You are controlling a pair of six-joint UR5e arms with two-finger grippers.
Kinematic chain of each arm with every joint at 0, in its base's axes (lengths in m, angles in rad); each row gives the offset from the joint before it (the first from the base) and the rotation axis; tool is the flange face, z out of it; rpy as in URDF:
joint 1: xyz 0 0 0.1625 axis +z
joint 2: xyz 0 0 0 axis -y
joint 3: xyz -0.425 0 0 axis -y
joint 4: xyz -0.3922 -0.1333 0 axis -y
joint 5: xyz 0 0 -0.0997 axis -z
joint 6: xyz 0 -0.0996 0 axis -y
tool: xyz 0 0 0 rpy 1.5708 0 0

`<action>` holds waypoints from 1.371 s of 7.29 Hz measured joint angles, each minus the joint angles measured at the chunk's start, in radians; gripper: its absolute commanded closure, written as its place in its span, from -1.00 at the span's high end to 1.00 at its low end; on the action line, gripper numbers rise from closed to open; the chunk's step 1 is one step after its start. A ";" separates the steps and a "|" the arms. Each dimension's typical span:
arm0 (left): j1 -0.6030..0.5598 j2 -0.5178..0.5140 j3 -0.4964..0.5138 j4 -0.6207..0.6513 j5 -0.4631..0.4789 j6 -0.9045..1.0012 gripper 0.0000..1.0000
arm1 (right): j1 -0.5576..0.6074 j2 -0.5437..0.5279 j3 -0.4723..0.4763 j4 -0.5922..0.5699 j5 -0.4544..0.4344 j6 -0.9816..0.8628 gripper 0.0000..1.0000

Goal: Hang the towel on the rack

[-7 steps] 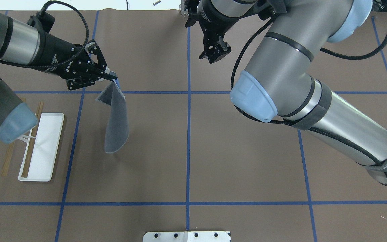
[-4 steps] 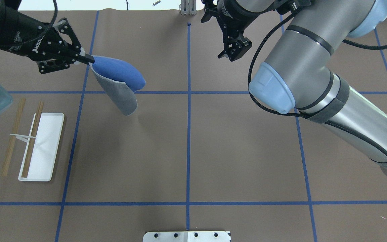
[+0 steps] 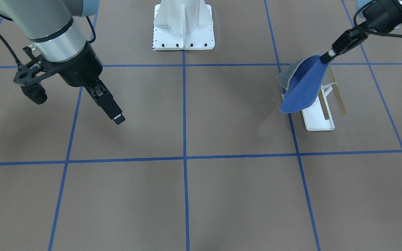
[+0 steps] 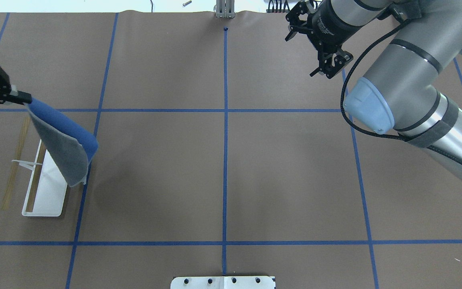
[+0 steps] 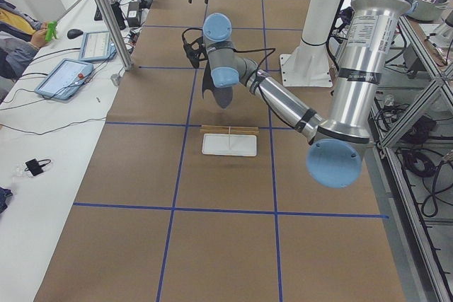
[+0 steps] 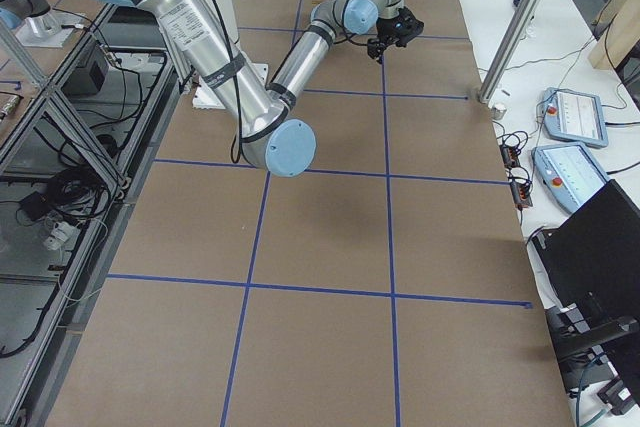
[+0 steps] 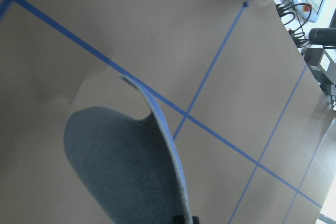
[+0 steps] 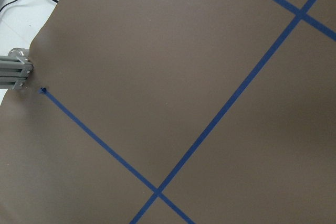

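Overhead exterior view: left end effector (image 4: pixel 24 97) sits at the view's left edge, fingers pinched narrow on one corner of the towel (image 4: pixel 64 142). The towel hangs free in the air, blue face up and toward bench centre, grey face toward the rack (image 4: pixel 48 192).

Key relation: the rack lies below the held corner, a little to the robot's left of the hanging cloth. Its two rods (image 4: pixel 14 160) run away from the robot, but their long axis is at a clear slant to the way the towel trails from the grip. The towel's lower end overlaps the inner edge of the tray base (image 4: pixel 50 202) in this view; I judge it is above the rods, not yet resting on them.

Front-facing view agrees: towel (image 3: pixel 302 87) drapes from the left end effector (image 3: pixel 326 55) and hides the robot-side part of the rack (image 3: pixel 319 122).

Left arm is by far the nearer, its wrist angled steeply down, fingers pointing toward bench centre.

Right end effector (image 4: pixel 329 68) is well apart at the far side, raised, jaws apart and empty.
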 measured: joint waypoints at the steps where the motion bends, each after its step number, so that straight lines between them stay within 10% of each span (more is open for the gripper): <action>1: -0.049 0.066 0.053 -0.071 -0.042 0.069 -1.00 | 0.010 -0.024 0.003 0.000 0.012 -0.041 1.00; 8: -0.156 0.237 0.451 -0.454 -0.087 0.348 -0.97 | 0.045 -0.051 0.000 -0.002 0.019 -0.143 1.00; 9: -0.159 0.238 0.465 -0.458 -0.086 0.354 0.98 | 0.048 -0.055 0.000 -0.001 0.020 -0.151 1.00; 10: -0.159 0.238 0.475 -0.461 -0.083 0.357 0.96 | 0.052 -0.061 0.000 -0.001 0.021 -0.162 1.00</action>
